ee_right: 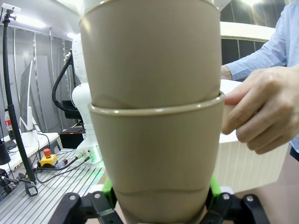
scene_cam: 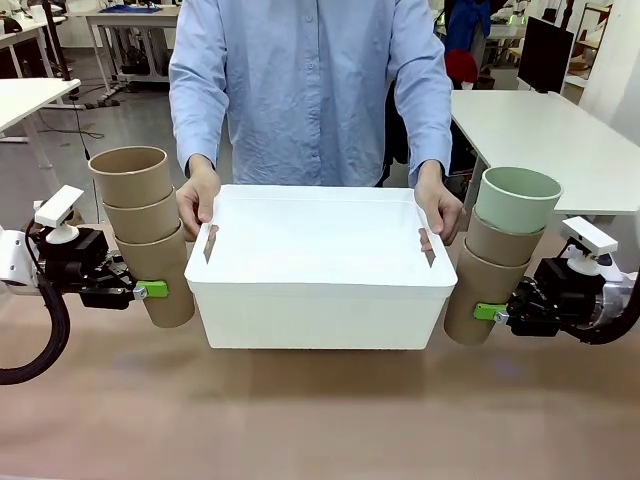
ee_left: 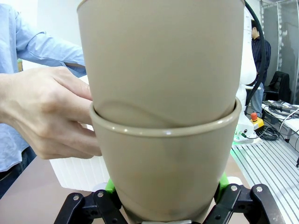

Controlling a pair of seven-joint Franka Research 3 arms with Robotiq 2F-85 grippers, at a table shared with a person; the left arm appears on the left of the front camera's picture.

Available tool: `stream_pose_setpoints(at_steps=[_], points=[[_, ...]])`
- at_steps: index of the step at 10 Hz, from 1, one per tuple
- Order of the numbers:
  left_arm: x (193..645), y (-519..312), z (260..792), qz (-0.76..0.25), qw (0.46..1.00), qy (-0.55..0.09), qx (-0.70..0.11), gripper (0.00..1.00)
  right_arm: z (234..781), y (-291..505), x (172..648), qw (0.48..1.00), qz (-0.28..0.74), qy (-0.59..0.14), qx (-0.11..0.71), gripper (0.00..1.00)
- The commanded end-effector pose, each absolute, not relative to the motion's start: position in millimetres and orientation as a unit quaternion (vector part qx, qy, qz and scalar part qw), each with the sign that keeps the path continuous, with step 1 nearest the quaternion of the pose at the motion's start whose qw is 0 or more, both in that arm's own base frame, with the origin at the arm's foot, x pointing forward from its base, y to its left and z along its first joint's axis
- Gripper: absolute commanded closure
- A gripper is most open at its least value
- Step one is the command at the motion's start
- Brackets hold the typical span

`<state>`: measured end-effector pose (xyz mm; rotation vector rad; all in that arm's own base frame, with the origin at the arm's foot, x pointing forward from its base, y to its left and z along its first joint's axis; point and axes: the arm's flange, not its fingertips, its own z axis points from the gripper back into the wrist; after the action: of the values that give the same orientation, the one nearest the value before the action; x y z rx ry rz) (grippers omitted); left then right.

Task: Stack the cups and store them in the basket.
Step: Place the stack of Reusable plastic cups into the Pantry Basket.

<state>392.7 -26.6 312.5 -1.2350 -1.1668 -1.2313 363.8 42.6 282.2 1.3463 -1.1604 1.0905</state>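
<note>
The white basket (scene_cam: 320,318) is held up above the middle of the brown counter. The basket is open and its inside is bare. A person holds it with one hand (scene_cam: 197,200) on the left end rim and the other hand (scene_cam: 440,205) on the right end rim.

Just outside the left end, the left tool (scene_cam: 150,290) is clamped on the bottom cup of the left stack (scene_cam: 140,215), three tan cups. Its green pads (ee_left: 110,185) press that cup's wall. Just outside the right end, the right tool (scene_cam: 490,312) grips the bottom of the right stack (scene_cam: 500,270), two tan cups topped by a mint-green cup (scene_cam: 517,198), leaning slightly outward.

The stacks hang in the air above the counter. Stacking looks done in two threes, so storing seems the step in hand. Next, each stack probably has to rise above the rim and come inward, clear of the hands, before it is lowered.
</note>
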Motion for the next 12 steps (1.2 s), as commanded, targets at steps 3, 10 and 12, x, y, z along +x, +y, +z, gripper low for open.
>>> stream_pose_setpoints(at_steps=[3, 10, 12], points=[[392.3, -26.9, 317.1, -0.512, 0.494, -0.484, -0.509, 0.15, 287.3, 42.4, 364.3, 0.505, 0.449, -0.478, 0.561, 0.14], [392.3, -26.9, 317.1, -0.512, 0.494, -0.484, -0.509, 0.15, 287.3, 42.4, 364.3, 0.505, 0.449, -0.478, 0.561, 0.14], [392.3, -26.9, 317.1, -0.512, 0.494, -0.484, -0.509, 0.15, 287.3, 42.4, 364.3, 0.505, 0.449, -0.478, 0.561, 0.14]])
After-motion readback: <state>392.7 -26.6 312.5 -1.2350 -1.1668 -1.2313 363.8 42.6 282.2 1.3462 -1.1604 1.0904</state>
